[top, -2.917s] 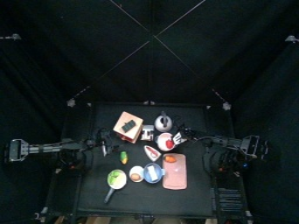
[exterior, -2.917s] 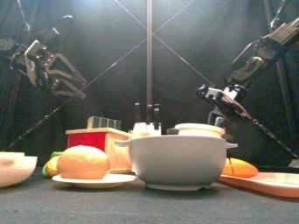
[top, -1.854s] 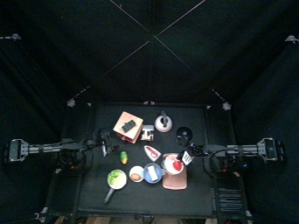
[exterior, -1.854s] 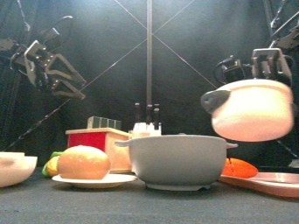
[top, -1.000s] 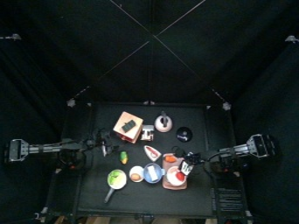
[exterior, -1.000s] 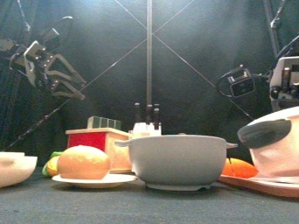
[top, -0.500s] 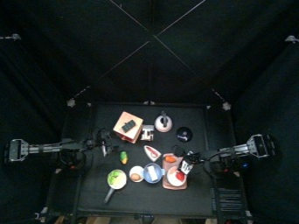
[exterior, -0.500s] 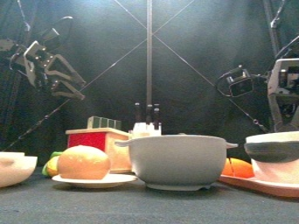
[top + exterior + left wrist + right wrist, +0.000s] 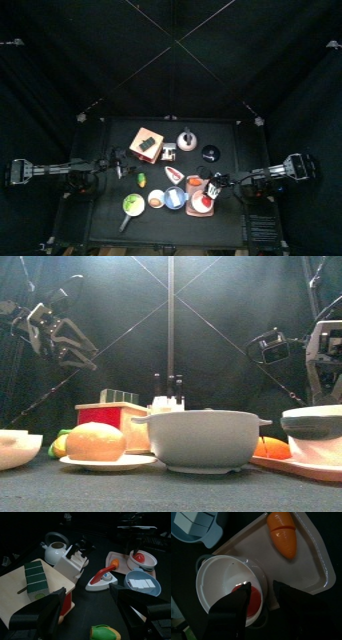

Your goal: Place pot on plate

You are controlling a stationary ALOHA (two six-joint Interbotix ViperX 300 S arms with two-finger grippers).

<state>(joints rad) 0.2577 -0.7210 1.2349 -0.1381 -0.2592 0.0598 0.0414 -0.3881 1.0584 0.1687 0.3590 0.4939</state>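
Black curtains close in around my small table, crowded with dishes. On its near right side lies the plate (image 9: 308, 562), and the pot (image 9: 231, 587) sits on it beside a carrot (image 9: 283, 534). My right gripper (image 9: 261, 594) hangs just above the pot's rim, jaws spread wide and holding nothing. I judge the placing done and the release made; what is left is to lift clear straight up without catching the rim. My left gripper (image 9: 90, 609) rests open over the table's left side, well apart from the plate.
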